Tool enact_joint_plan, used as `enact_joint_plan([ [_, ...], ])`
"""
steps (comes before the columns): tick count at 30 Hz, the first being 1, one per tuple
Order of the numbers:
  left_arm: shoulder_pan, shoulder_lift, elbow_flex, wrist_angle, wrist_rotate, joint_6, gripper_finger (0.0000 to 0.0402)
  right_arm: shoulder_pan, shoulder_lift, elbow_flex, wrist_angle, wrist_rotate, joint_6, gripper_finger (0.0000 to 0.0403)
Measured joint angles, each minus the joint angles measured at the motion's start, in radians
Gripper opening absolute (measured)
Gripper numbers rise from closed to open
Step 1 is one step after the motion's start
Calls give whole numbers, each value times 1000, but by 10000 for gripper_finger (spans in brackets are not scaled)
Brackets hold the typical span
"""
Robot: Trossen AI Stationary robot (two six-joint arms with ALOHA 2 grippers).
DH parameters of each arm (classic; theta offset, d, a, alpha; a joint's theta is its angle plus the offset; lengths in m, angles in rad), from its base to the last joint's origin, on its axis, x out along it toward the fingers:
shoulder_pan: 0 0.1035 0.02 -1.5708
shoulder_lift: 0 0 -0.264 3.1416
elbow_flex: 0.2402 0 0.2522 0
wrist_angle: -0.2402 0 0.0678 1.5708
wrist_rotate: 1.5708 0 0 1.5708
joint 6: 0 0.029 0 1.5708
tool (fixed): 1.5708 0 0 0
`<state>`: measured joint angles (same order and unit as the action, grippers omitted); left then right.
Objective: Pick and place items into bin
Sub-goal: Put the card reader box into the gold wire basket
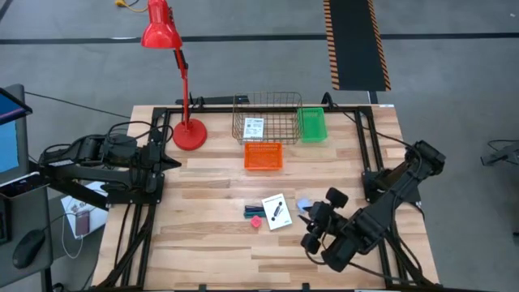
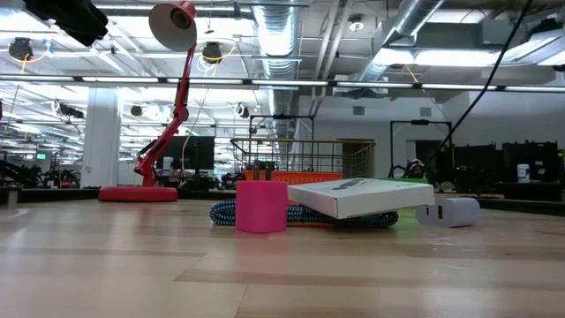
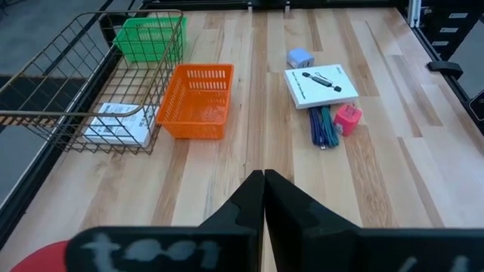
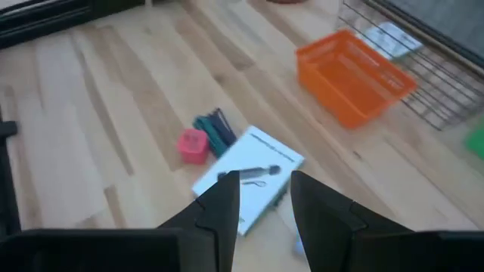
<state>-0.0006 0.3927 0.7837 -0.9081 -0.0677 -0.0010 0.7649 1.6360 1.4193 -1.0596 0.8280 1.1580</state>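
Right wrist view shows the right gripper (image 4: 263, 193) with fingers apart, hovering over the white card (image 4: 248, 179) — pink piece (image 4: 192, 144) and dark sticks (image 4: 215, 128) lie just beside that card. Best descend squarely, straddling the card's edges — the wire basket (image 1: 268, 105) waits well beyond.

L gripper (image 3: 263, 198) at bottom centre, fingers pressed together, over bare wooden table (image 3: 227, 174). Wire basket (image 3: 76, 83) upper left w/ white card (image 3: 117, 125) inside. Green bin (image 3: 147, 39) at top, beside the wire basket. Orange bin (image 3: 198, 100) centre-left, touching the wire basket. Upper right: white box w/ pen print (image 3: 322, 85), pale blue cube (image 3: 300, 57) just above it, pink piece (image 3: 348, 119) and teal sticks (image 3: 324, 126) just below it.
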Motion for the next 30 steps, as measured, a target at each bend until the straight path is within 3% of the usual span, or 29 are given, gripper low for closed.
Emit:
enact_joint_plan([
  [11, 0, 0, 0, 0, 0, -3, 0, -66, 7, 0, 19, -227, 95, 113],
  [16, 0, 0, 0, 0, 0, 2, 0, -24, 7, 0, 22, -189, 265, 113],
  [22, 0, 0, 0, 0, 0, 2, 0, 45, 73, 0, 31, -64, 614, 113],
  [30, 0, 0, 0, 0, 0, 2, 0, 97, 266, 0, 160, -79, 960, 113],
])
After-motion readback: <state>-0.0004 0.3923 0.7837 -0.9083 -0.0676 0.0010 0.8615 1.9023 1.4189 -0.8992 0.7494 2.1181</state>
